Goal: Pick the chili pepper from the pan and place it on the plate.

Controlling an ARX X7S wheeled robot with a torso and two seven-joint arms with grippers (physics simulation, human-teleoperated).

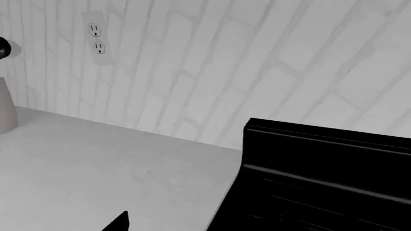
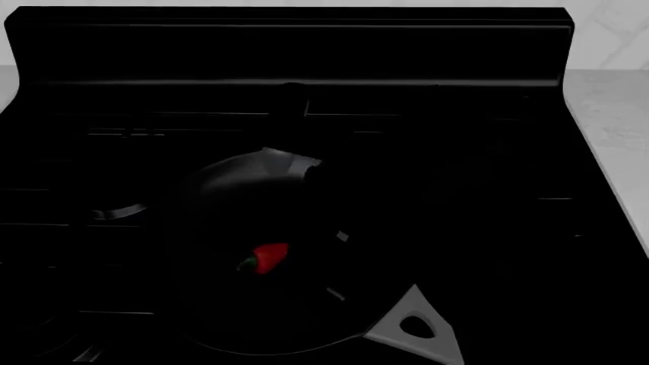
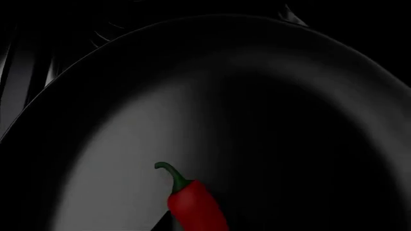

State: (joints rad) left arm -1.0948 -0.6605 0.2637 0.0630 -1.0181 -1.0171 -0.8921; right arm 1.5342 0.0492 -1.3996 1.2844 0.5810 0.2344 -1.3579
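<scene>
chili pepper (image 3: 196,207) glossy red, dk green stem | pan (image 2: 218,198) blk, lt grey handle | stove (image 2: 457,152) blk | wall (image 1: 257,57) white brick

Counter, wall and stove edge

A white brick wall (image 1: 257,62) with a socket (image 1: 97,39) is seen behind a pale counter (image 1: 109,168); a black stove (image 1: 327,178) adjoins it.

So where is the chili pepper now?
The chili pepper lies inside the pan on the black stove, seen low and centre-left in the head view.
</scene>
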